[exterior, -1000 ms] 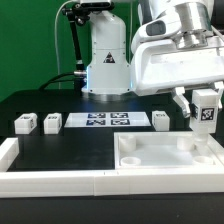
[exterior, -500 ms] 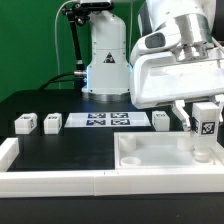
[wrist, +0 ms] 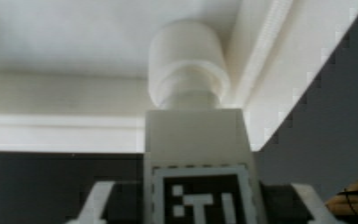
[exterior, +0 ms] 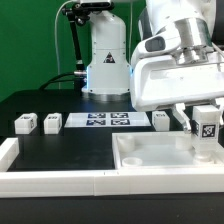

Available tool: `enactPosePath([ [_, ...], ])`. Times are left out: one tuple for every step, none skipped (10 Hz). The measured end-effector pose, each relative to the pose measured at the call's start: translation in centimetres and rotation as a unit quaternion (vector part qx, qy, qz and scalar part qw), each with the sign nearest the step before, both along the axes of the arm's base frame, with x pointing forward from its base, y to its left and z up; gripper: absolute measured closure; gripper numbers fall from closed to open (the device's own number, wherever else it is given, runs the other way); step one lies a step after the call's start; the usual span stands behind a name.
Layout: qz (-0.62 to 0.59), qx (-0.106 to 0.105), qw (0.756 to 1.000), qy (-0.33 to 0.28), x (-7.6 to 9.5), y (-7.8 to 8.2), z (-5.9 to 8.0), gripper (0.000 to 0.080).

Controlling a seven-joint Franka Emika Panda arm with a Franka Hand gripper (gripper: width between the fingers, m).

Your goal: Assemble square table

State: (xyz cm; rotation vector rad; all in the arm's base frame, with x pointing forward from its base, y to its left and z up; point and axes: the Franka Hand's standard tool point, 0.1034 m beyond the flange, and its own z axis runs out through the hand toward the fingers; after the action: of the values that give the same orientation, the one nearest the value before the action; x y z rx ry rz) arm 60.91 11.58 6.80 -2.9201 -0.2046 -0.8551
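In the pincer (exterior: 206,115), clenched on it, a tagged leg (exterior: 206,135) stands upright, its lower end at the corner of the slab (exterior: 150,158) lying just below. Three other legs (exterior: 52,122) flank the marker board (exterior: 104,121) on the table (exterior: 60,150), beyond the pincer's reach.
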Motion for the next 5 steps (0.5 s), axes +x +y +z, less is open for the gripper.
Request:
enactPosePath([
  [0.001,0.000,1.000,0.002,-0.23,0.11,-0.39,0.0512],
  [0.001,-0.001,1.000,0.000,-0.39,0.23,-0.54,0.0512],
  [0.002,-0.001,1.000,-0.001,-0.45,0.32,-0.56,0.0512],
  [0.002,-0.001,1.000,-0.002,-0.52,0.42,-0.58,0.0512],
  [0.001,-0.001,1.000,-0.002,-0.51,0.39,-0.58,0.0512],
])
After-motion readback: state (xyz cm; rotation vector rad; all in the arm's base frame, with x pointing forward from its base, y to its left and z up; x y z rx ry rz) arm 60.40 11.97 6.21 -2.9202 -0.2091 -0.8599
